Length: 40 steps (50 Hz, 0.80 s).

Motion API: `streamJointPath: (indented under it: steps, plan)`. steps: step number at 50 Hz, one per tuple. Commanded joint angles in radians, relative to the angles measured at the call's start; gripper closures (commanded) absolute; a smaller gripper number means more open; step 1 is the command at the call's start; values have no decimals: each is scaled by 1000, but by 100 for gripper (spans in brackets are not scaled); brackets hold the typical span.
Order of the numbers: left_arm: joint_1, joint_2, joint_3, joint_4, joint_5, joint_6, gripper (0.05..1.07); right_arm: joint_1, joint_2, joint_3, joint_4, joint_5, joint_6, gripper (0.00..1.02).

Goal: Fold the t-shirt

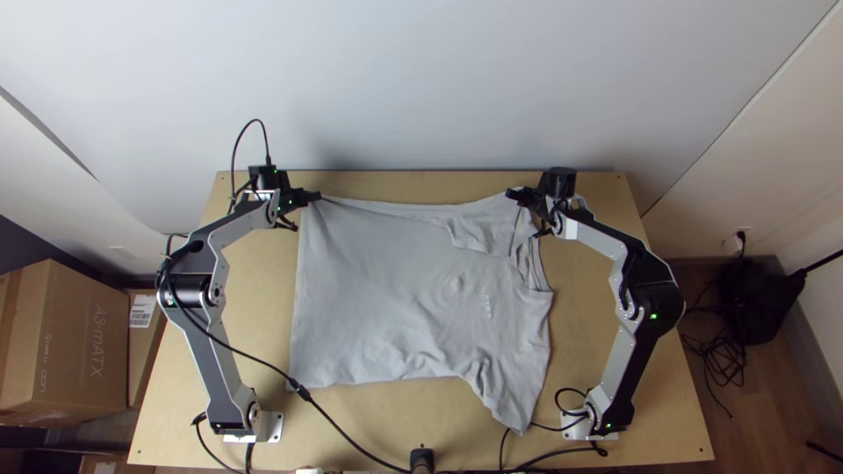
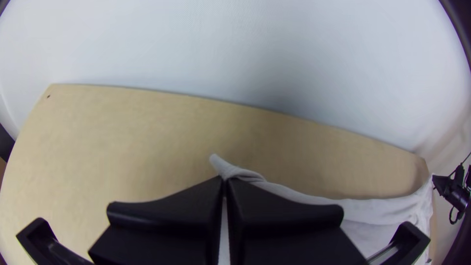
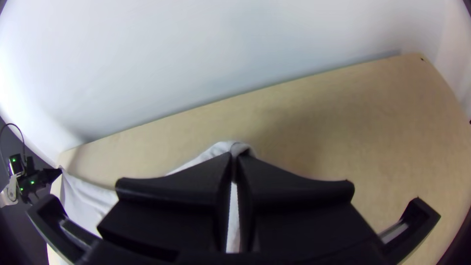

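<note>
Top view: you have the t-shirt (image 1: 378, 298) spread across the middle of the bench (image 1: 255, 307), between the two arms, its hem side toward the left arm and its neck opening (image 1: 531, 268) toward the right. The left gripper (image 1: 314, 197) is at its far left corner and the right gripper (image 1: 511, 194) at its far right; the cloth's far edge runs between them with a slight sag, and a creased loose layer lies near the right one. In the left wrist view you see the left fingers closed together on a pinch of cloth, a small tip poking out beyond them. In the right wrist view the right fingers are likewise closed on a bunched bit of the edge. For room, you have a narrow strip of bare wood between the cloth and the far edge, with the white wall (image 1: 421, 88) just behind it, and wider strips toward either arm. On your near side the cloth tapers to a point close to the near edge, near the right arm's base, and a black cable (image 1: 342, 430) slants past the near left corner.
</note>
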<state>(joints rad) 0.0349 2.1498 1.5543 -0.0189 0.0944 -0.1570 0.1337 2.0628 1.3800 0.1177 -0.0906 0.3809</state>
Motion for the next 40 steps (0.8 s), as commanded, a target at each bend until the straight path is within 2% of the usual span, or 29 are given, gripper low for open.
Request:
streamJointPath:
  steps: [1,10,19,25,40]
  plan:
    - [14,68,128,-36,2,1,105,-22,62,113,-27,6,-13,100]
    - [14,160,311,-131,2,-1,105,-37,165,315,-158,5,-13,100]
    - [10,167,363,-205,2,-6,105,-39,214,433,-296,5,-13,100]
    - [2,96,320,-248,2,-16,105,-34,194,447,-378,5,-13,100]
    - [-9,-103,127,-250,13,-35,105,-39,86,364,-406,3,-14,100]
